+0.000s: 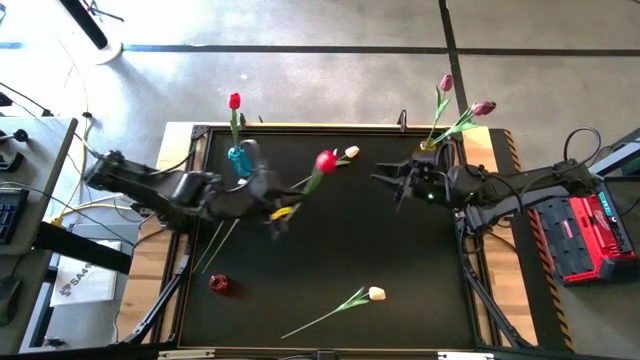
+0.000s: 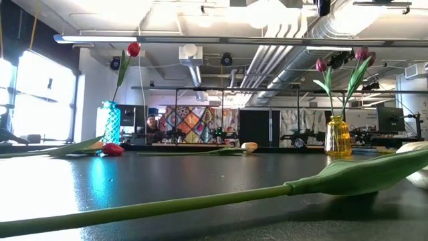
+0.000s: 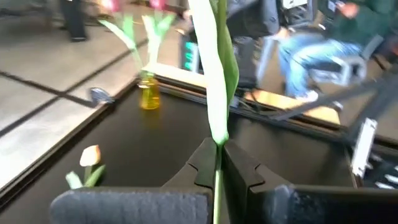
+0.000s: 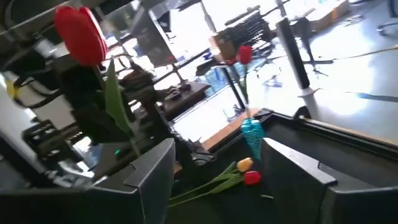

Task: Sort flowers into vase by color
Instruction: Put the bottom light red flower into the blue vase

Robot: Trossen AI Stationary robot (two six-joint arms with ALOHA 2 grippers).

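My left gripper (image 1: 283,200) is left of the table's middle, shut on a red tulip whose head (image 1: 326,160) stands up toward the right arm and shows raised in the right wrist view (image 4: 81,31). My right gripper (image 1: 386,180) is open (image 4: 217,171), right of that head and touching nothing. A blue vase (image 1: 238,160) at the far left holds one red tulip (image 1: 234,100). A yellow vase (image 1: 430,148) at the far right holds two pink tulips (image 1: 483,107). A cream tulip (image 1: 350,153), another cream one (image 1: 375,293) and a red one (image 1: 218,284) lie flat on the table. My left gripper pinches the red tulip's green stem (image 3: 217,155) between its two fingers (image 3: 202,165), just below a long leaf (image 3: 217,74). The stem runs along the fingers and out past their tips. The head end is raised off the table; the stem's lower end is hidden by the gripper.
A yellow head (image 4: 244,163) and a red head (image 4: 252,178) lie on the table near the blue vase (image 4: 252,134), with thin stems (image 1: 215,245) below the left arm. A red device (image 1: 585,235) sits beyond the table's right edge. People show in the room behind (image 3: 323,43).
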